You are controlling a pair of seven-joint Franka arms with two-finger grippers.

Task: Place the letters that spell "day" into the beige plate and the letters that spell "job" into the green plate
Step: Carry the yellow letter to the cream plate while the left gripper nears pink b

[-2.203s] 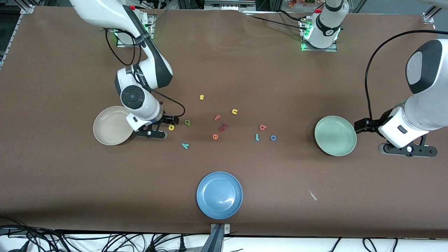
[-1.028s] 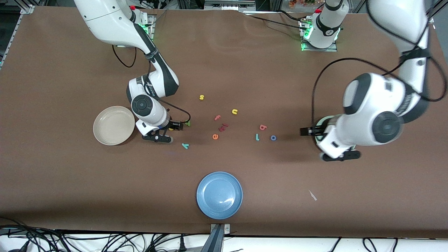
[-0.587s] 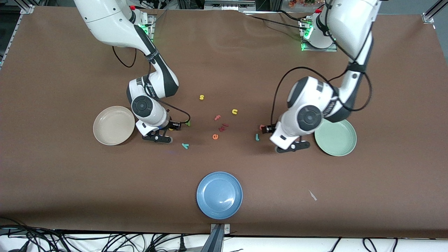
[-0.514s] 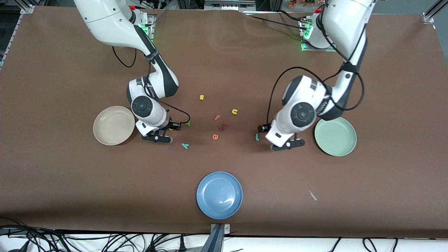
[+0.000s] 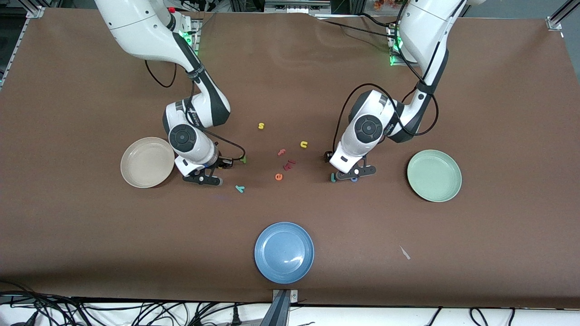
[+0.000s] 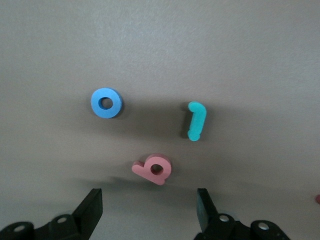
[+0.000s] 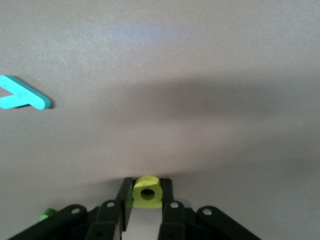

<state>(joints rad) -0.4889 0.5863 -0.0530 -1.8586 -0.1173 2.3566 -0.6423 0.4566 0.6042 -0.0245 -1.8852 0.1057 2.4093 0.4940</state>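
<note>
My right gripper (image 7: 146, 196) is down at the table beside the beige plate (image 5: 147, 162), shut on the yellow d (image 7: 146, 192). The green a (image 5: 244, 159) lies just past it, and the teal y (image 5: 239, 188) is nearer the front camera. My left gripper (image 6: 148, 202) hangs open low over the pinkish b (image 6: 154, 169), which lies just ahead of the fingertips. The blue o (image 6: 106, 103) and teal j (image 6: 196, 121) lie a little further on. In the front view the left hand (image 5: 340, 167) hides the b. The green plate (image 5: 434, 175) holds nothing.
A blue plate (image 5: 284, 252) sits near the front edge. Loose letters lie mid-table: yellow s (image 5: 261, 126), yellow u (image 5: 304, 144), pink f (image 5: 282, 152), a dark red letter (image 5: 290, 164) and orange e (image 5: 278, 176). A paper scrap (image 5: 404, 252) lies toward the left arm's end.
The left arm swung in from beside the green plate to over the j, o and b. The right gripper's fingers closed on the yellow d; that arm lowered to the table.
</note>
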